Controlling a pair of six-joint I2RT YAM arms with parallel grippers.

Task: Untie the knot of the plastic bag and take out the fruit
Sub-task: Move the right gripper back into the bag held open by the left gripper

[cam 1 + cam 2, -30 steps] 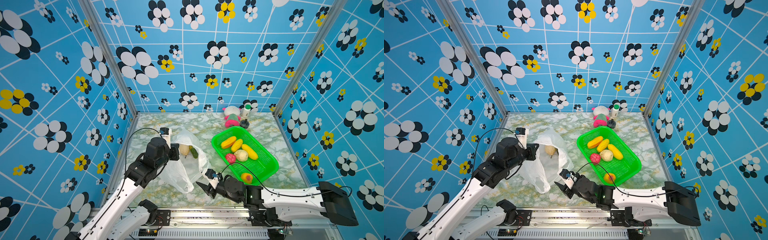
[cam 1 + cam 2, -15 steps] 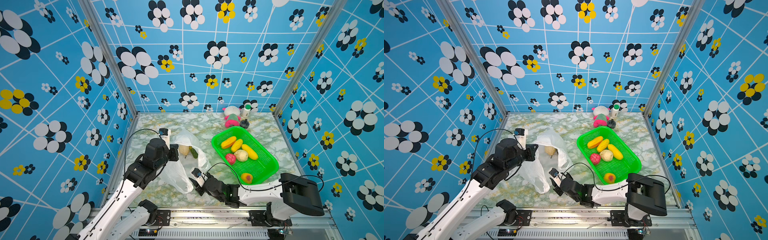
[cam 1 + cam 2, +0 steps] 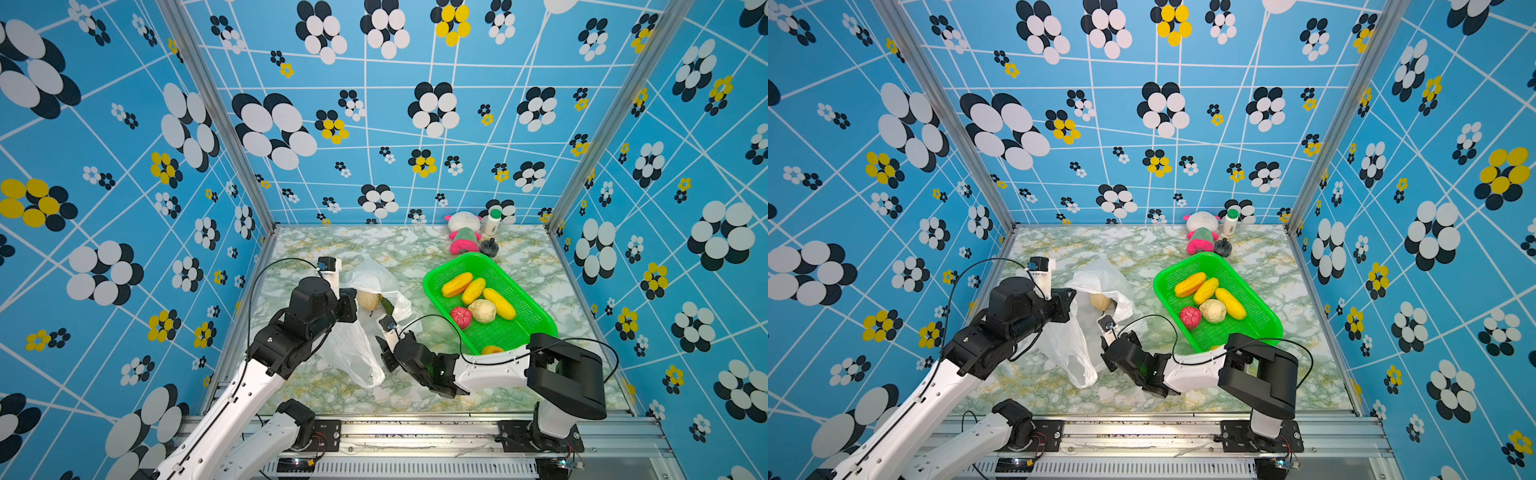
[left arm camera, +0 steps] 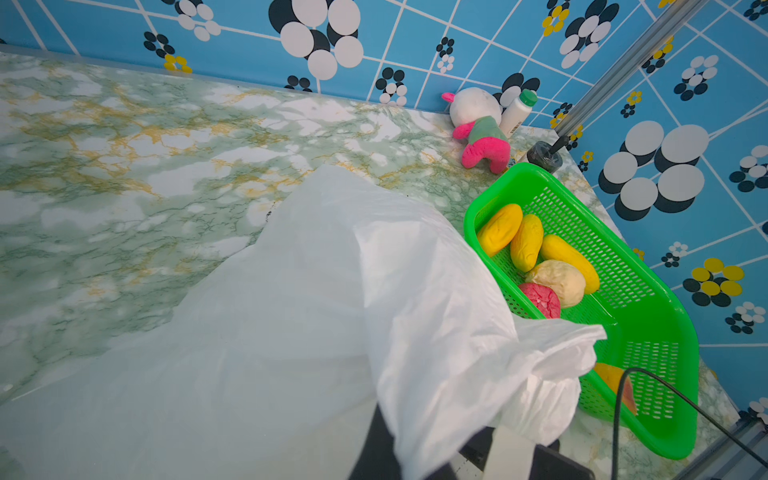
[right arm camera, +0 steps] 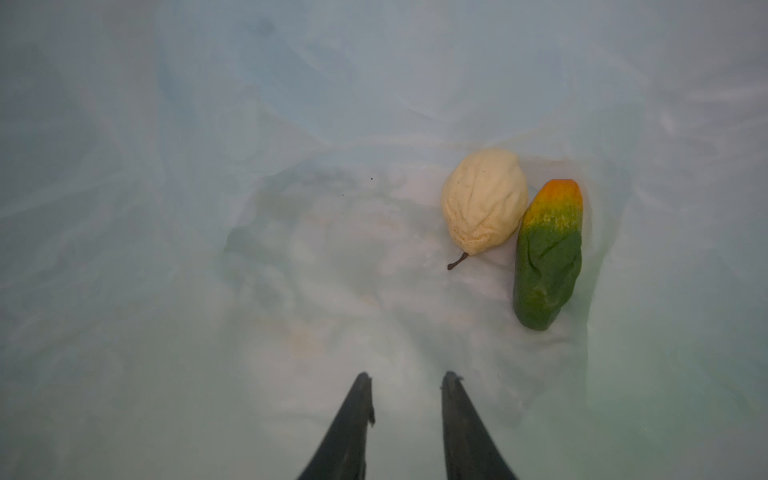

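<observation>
Inside the plastic bag [image 5: 208, 166], the right fingers [image 5: 353, 424] stand narrowly apart with nothing between them; ahead of them lie a beige pear [image 5: 482, 201] and a green-and-orange fruit [image 5: 546, 257], touching each other. At the bag's rim the left fingers [image 3: 348, 304] are pinched shut on the plastic, holding its mouth up. Off to the right of both pairs, a green basket [image 3: 498, 334] holds other fruit [image 3: 482, 309].

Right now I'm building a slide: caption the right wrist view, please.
Inside the plastic bag, the open right gripper faces a beige pear and a green-orange fruit.
</observation>
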